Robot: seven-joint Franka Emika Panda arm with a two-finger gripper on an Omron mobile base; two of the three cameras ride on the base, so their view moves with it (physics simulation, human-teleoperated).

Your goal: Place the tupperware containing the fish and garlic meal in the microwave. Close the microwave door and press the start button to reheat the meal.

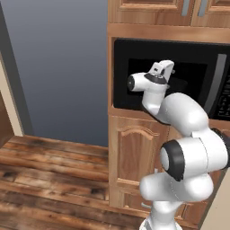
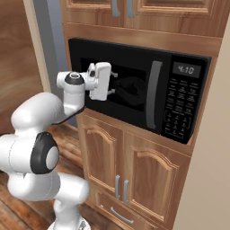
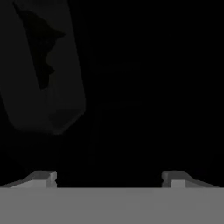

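The black microwave (image 2: 179,49) is built in between brown wooden cabinets, also seen as the microwave (image 1: 130,54). Its microwave door (image 2: 134,60) lies flush with the front, its curved grey handle (image 2: 155,94) upright at the door's right side. My gripper (image 2: 113,81) is open and points straight at the dark glass window, left of the handle, tips at or very near the glass. In the hand view the gripper (image 3: 109,177) faces dark glass with nothing between its fingertips (image 3: 43,178). The gripper (image 1: 170,74) sits before the door's left part. The tupperware and the meal are hidden.
A button panel (image 2: 182,105) with a lit clock fills the microwave's right end. Arched wooden cabinet doors (image 2: 148,179) stand below and more cabinets (image 2: 148,9) above. A tall grey surface (image 1: 58,67) lies to the left, over a wooden floor (image 1: 49,179).
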